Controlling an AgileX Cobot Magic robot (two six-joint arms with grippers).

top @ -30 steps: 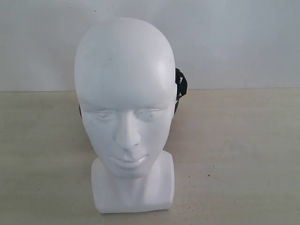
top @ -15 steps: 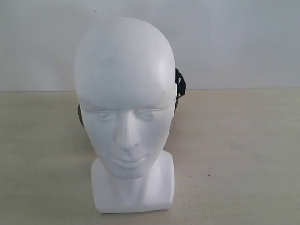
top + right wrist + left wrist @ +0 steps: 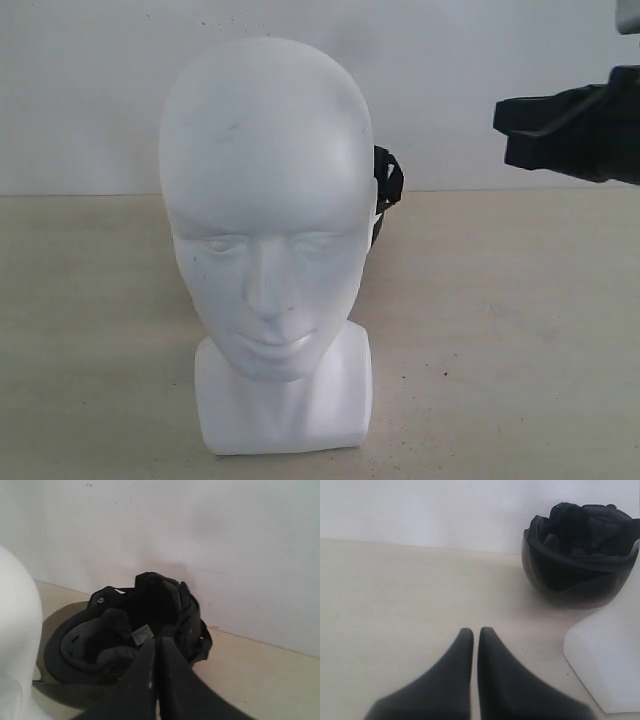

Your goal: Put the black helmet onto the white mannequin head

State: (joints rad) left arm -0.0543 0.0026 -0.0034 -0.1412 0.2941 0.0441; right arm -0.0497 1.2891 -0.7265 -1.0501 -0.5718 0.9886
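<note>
**Asker:** Where is the helmet [image 3: 580, 562]?

**Me:** It is on the table [image 3: 500, 330], behind the head [image 3: 265, 200] and close to the wall [image 3: 480, 60]. It lies with its opening turned up, so I see the dark padding inside it. The smoky visor side is low and faces the head. From the outer camera only a black sliver of it shows past the head's temple.

**Asker:** So the head is bare?

**Me:** Yes, bare. It stands upright on its squared base, facing the outer camera, and it hides most of the helmet from that side.

**Asker:** What is your right hand doing?

**Me:** My right gripper [image 3: 503, 135] hangs in the air at the upper right of the outer view, well apart from the head, with its tips pointing toward it. The jaws are pressed together and hold nothing. In my right wrist camera the tips overlap the helmet's near rim, but from that angle I cannot tell whether they touch it or hang in front of it.

**Asker:** And the left?

**Me:** My left gripper [image 3: 472, 632] sits low over the table, with only a hairline between the two fingers — empty too. Ahead of it I see the helmet by the wall and one corner of the head's base. Both are apart from my tips, with bare tabletop between.
</note>
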